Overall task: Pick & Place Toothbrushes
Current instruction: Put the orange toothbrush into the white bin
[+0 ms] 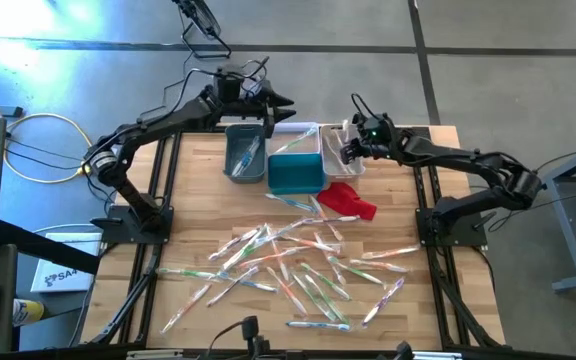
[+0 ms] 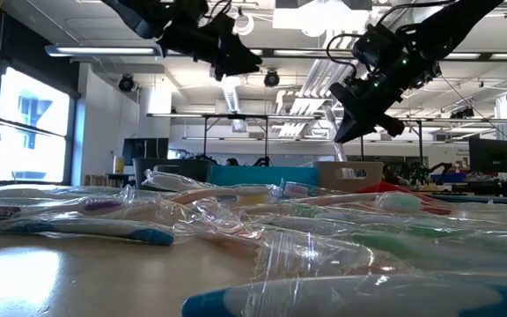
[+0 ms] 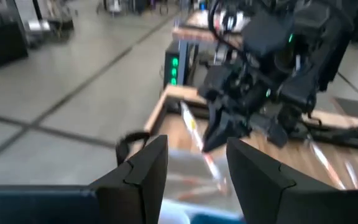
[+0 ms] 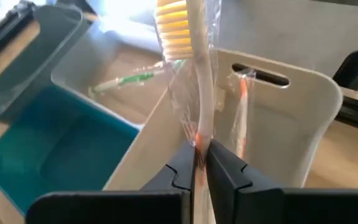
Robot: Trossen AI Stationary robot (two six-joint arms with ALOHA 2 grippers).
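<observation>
Spreading across most of the high view is the pale wooden slatted table (image 1: 183, 215), with the two dark arms reaching over its far edge from either side. Scattered over the near half of that table lie the toothbrushes (image 1: 288, 270), thin ones in clear plastic wrappers with green, orange, blue and white handles, overlapping in a loose heap; in the low view they fill the foreground as crinkled wrappers.

At the far edge stand four small rectangular bins close together: a grey plastic bin (image 1: 245, 155) with one wrapped brush inside, a teal plastic bin (image 1: 295, 173) next to it, another bin behind the teal one, and a white plastic bin (image 1: 340, 150) on the right. A crumpled red cloth (image 1: 350, 200) lies just in front of the teal and white bins.

The right gripper (image 4: 197, 163) hangs over the white bin, its fingers clamped together on a wrapped toothbrush with a white-and-orange handle and yellow bristles (image 4: 194, 93), which stands upright between them. Another orange-handled brush leans inside that bin, against its handle-slotted end wall.

The left gripper (image 3: 194, 171) hovers above the far edge beside the grey bin, its two dark fingers apart with nothing between them.
</observation>
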